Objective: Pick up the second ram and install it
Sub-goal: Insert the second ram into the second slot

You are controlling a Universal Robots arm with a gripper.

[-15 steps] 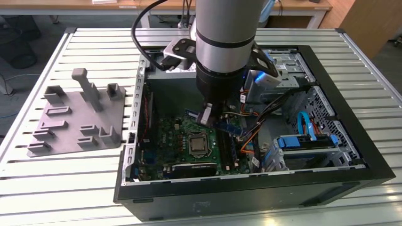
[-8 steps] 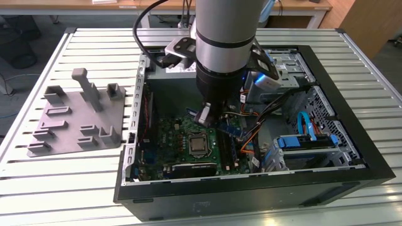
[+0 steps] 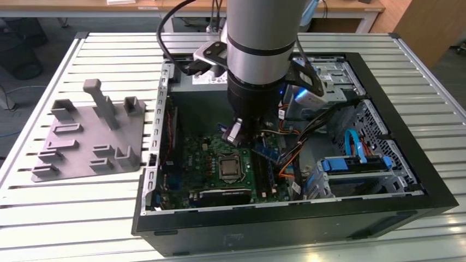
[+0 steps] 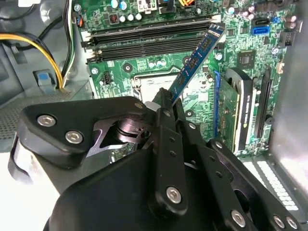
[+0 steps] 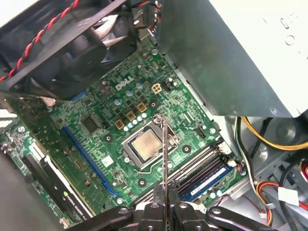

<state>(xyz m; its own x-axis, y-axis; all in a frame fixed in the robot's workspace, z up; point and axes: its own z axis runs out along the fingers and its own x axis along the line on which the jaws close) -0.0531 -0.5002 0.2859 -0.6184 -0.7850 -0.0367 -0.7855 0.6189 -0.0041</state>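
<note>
A black, multi-link claw is clamped narrowly on the middle of the second ram, a long, thin blue circuit-board stick with black chips. The stick juts out from the claw over the silver processor socket of the large green motherboard. It appears to be clear of the board. In the second wrist view it runs at a slant across the line of the long black memory slots beyond it. In the first wrist view, another blue module already sits in one of those slots.

To seat the stick well, it would probably need to be turned parallel with a free slot, centred over it and pressed down evenly, not tip-first.

Farther out stand the walls of the open black computer case. At the exterior view's left, a grey plastic tray with upright pegs rests on the white slatted tabletop.
</note>
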